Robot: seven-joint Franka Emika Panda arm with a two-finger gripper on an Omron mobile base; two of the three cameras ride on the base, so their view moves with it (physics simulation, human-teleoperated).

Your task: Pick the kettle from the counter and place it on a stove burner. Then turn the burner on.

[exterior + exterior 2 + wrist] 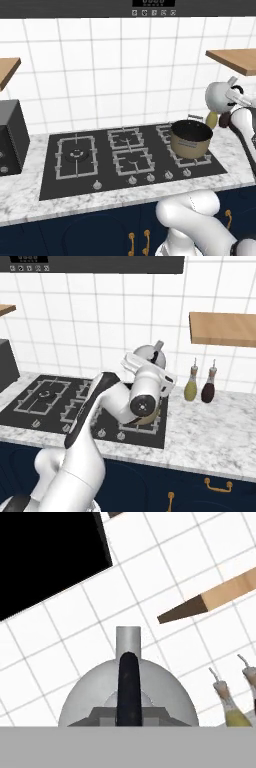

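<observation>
The pale silvery kettle [218, 96] hangs in the air above the right end of the black cooktop, in front of the tiled wall. My gripper [233, 94] is shut on its thin black handle [129, 684]. In the right base view the kettle [148, 353] peeks out above the white hand, with the gripper [151, 363] just below its spout. The hand view looks over the kettle's rounded body [85, 699], the gripper [129, 718] clamped at the handle's base. The large square burner [76, 155] lies far left on the cooktop, also seen as the burner [44, 393]. The marble counter [20, 200] runs along the front.
A tan pot [191, 137] with a dark inside stands on the right grates, below the kettle. Two bottles [190, 387] [208, 388] stand by the wall on the right. A wooden shelf [222, 328] juts out above them. Knobs [132, 180] line the cooktop's front. A black appliance [10, 135] sits at the left.
</observation>
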